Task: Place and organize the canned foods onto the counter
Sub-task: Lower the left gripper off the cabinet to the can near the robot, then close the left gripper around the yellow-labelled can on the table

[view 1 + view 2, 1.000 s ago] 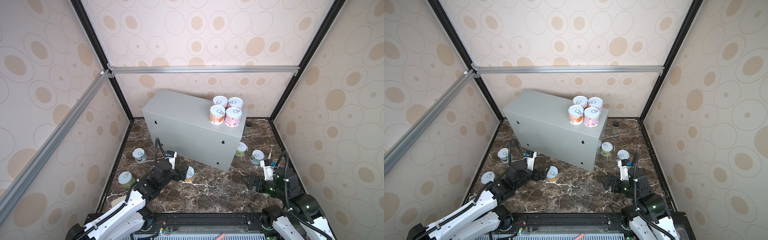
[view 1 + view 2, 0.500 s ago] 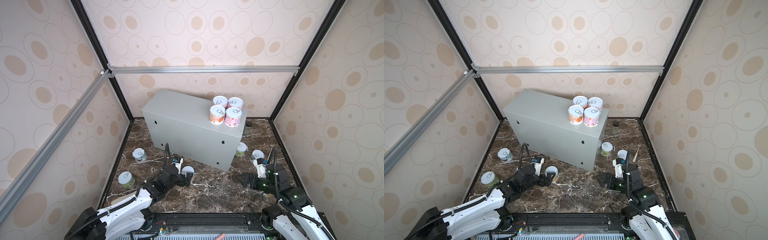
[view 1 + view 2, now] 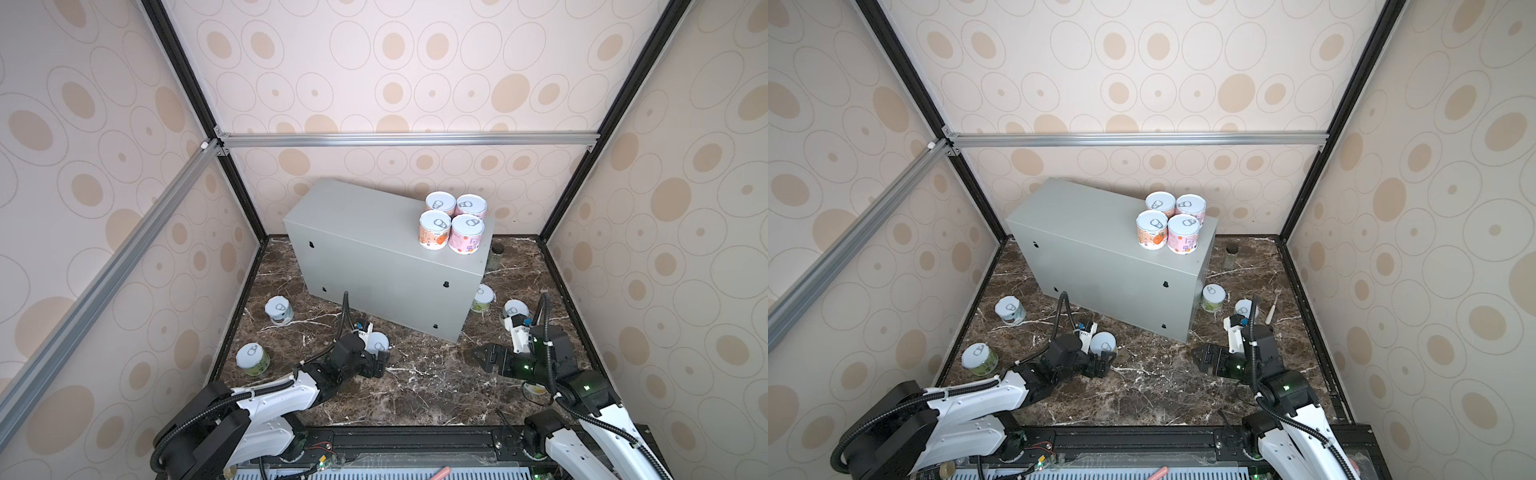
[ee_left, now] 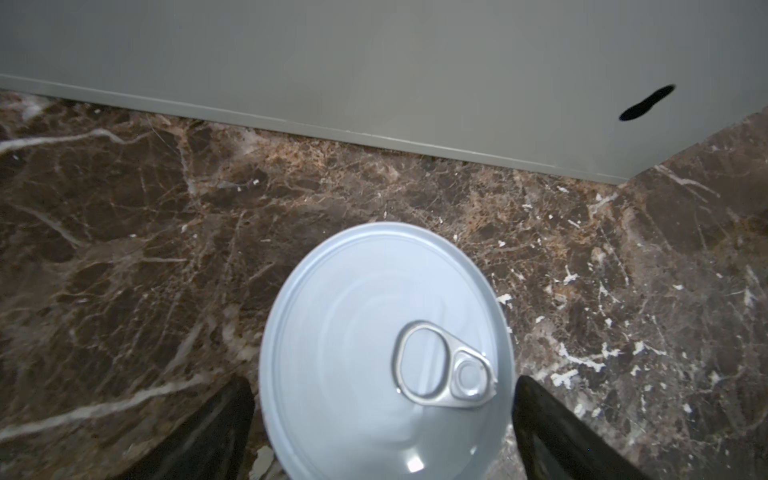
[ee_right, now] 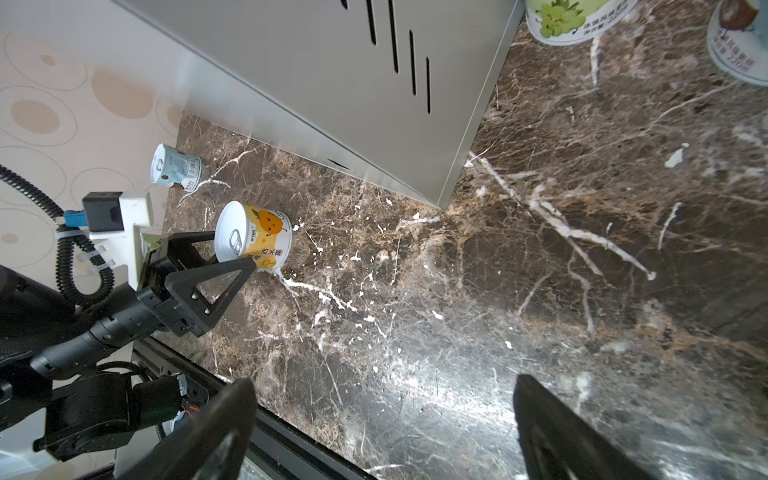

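- Grey sheet-metal counter (image 3: 374, 257) (image 3: 1100, 259): stands askew on the brown marble floor (image 3: 419, 390), near the back wall, with black keyhole holes on its front face.
- Orange-labelled tin (image 3: 434, 230) (image 3: 1151, 230) and pink-labelled tin (image 3: 467, 235) (image 3: 1183, 235): upright on the counter top at its right end, with two more tins close behind them (a tight two-by-two block).
- Yellow-labelled tin (image 3: 378, 341) (image 3: 1103, 343) (image 4: 386, 353) (image 5: 253, 235): upright on the marble, pull-tab lid up, just in front of the counter's face.
- Left gripper (image 4: 382, 399) (image 5: 232, 249): low over the floor, jaws spread with the yellow-labelled tin between them. A black finger sits close beside the wall on each side (whether they touch, I cannot tell).
- Right gripper (image 3: 480, 356) (image 3: 1200, 355) (image 5: 382, 415): jaws wide apart, nothing between them, above bare marble off the counter's right front corner.
- Teal-labelled tin (image 3: 278, 309) (image 3: 1010, 309) (image 5: 174, 168) and green-labelled tin (image 3: 252, 359) (image 3: 979, 359): upright on the floor at the left, well apart from the counter.
- Grape-labelled tin (image 3: 483, 298) (image 3: 1213, 298) (image 5: 577, 20): on the floor beside the counter's right end.
- Dark-lidded glass jar (image 3: 496, 253) (image 3: 1231, 255): on the floor farther back along that same end.
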Controlling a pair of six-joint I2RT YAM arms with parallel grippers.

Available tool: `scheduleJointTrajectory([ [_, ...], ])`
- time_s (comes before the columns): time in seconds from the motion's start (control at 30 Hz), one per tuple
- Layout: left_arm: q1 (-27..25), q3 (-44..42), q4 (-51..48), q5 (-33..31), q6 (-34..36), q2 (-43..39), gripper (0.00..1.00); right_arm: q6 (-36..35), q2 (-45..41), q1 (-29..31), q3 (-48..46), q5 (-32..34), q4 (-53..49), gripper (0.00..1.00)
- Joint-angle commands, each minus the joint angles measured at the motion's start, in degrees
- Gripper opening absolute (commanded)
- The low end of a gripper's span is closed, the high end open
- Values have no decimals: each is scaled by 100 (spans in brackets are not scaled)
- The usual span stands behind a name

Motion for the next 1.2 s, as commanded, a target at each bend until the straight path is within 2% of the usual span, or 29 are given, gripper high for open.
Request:
scheduleJointTrajectory([
  [0.0, -56, -90, 684, -189, -101, 254, 93, -13, -16, 23, -3, 16, 212, 99],
  [0.33, -319, -328, 2464, -541, -71, 1307, 88, -209, 152, 23, 128, 112, 51, 99],
  [0.57, -507, -115, 2660, -724, 89, 1768, 82, -159, -19, 21, 82, 145, 84, 99],
  [0.87, -852, -22, 2501, -1238, 153, 1685, 73, -205, 12, 23, 87, 101, 129, 99],
  [1.17, -1109, -351, 2533, -1517, -96, 974, 68, -131, -49, 23, 94, -24, 101, 99],
])
